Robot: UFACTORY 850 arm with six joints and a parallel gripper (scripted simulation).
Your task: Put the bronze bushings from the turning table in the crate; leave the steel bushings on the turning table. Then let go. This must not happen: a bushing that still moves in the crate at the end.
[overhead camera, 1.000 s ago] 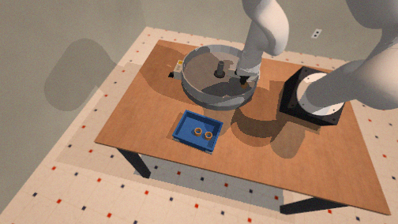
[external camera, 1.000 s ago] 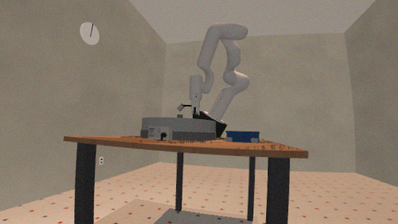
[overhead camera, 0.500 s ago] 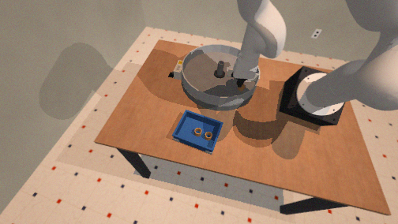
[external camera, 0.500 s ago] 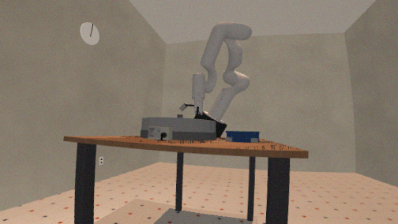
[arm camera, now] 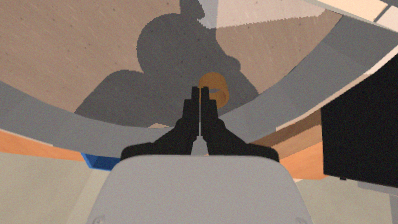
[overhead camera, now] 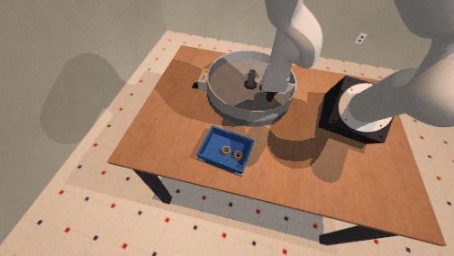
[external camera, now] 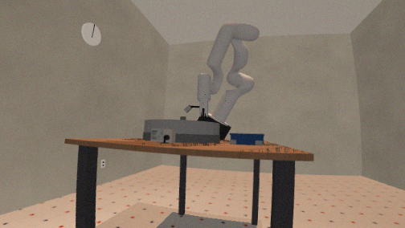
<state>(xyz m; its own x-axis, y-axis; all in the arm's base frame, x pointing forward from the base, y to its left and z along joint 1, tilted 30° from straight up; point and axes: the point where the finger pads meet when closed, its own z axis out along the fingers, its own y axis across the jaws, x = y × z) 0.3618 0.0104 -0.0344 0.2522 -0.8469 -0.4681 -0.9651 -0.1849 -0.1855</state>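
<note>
Wrist view: black gripper closed on nothing, with fingertips pointing down over the turning table. Just beside the fingertips, near the centre of the frame, a bronze bushing, apparently loose on the disc; contact with the fingers impossible to tell. In the top view, two more bronze bushings, left one and right one, inside the blue crate. Steel bushings not identifiable. For a good pick, probably best to rise slightly, open wide, centre over the bushing and match any turning before closing on its sides. Lift well past the rim before heading for the crate. Lower close to the crate floor, away from both rings, and release gently to prevent rolling.
</note>
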